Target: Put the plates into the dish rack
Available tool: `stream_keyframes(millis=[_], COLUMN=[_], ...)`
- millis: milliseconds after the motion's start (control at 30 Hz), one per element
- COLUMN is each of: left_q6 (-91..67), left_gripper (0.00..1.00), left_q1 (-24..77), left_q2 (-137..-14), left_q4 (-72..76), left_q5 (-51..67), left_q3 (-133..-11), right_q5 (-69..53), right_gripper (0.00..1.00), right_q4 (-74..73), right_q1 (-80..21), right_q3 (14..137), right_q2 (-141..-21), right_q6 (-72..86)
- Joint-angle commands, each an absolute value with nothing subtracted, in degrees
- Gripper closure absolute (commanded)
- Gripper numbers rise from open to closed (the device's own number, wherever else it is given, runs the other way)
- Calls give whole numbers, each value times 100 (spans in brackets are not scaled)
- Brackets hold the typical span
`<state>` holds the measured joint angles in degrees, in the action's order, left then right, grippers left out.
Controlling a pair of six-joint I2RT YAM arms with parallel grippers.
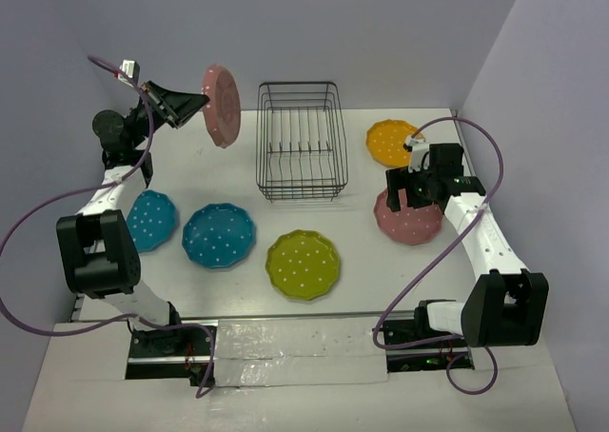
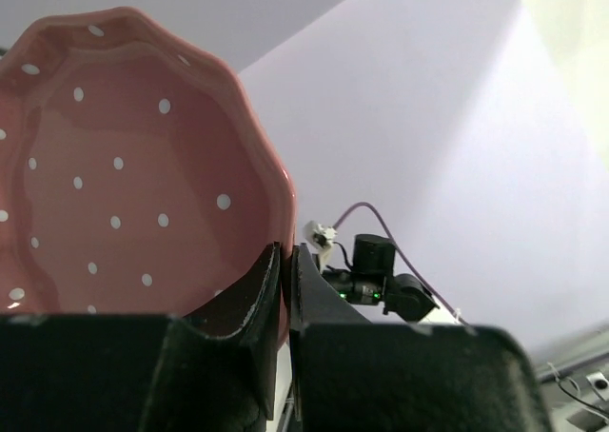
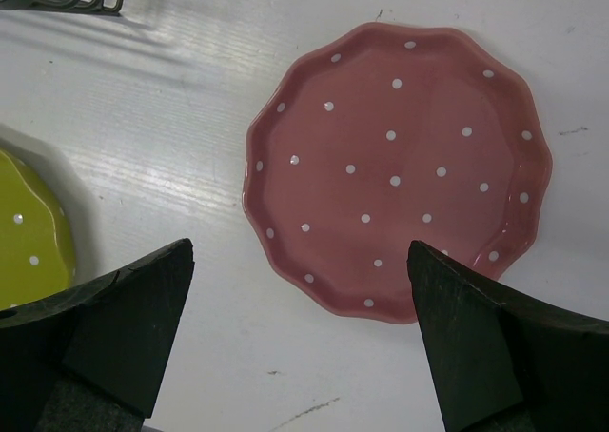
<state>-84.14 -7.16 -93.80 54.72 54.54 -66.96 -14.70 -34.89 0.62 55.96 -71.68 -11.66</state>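
A white table (image 1: pixel 357 227) with a taped strip (image 1: pixel 304 339) meets lilac walls (image 1: pixel 381 32).

White table (image 1: pixel 362 261). Pink plate (image 3: pixel 395 166) lies under the right gripper (image 3: pixel 300 249), orange plate (image 1: pixel 392 142) beyond it, green plate (image 1: pixel 303 264) to its left. Rack (image 1: pixel 301 142) stands just right of the left gripper (image 1: pixel 203 102); two teal plates (image 1: pixel 219 235) lie nearer the robot's base.
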Motion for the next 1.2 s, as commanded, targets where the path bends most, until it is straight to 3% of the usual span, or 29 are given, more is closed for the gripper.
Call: stream_keyframes(millis=[0, 433, 1167], left_q6=[-9035, -9650, -10204], left_gripper=[100, 100, 100], left_q1=[-493, 404, 519], left_q2=[-9228, -9589, -10617], left_q4=[7004, 7804, 8499], left_q5=[4984, 4202, 3700], left_q3=[-6847, -6478, -6372], right_q5=[-1494, -1415, -1292], right_gripper=[0, 0, 0], right_q4=[-3542, -3621, -3700], right_q1=[26, 26, -123], right_q3=[5915, 6029, 6240], right_q2=[-7110, -7260, -7629], right_q6=[-1187, -1195, -1230])
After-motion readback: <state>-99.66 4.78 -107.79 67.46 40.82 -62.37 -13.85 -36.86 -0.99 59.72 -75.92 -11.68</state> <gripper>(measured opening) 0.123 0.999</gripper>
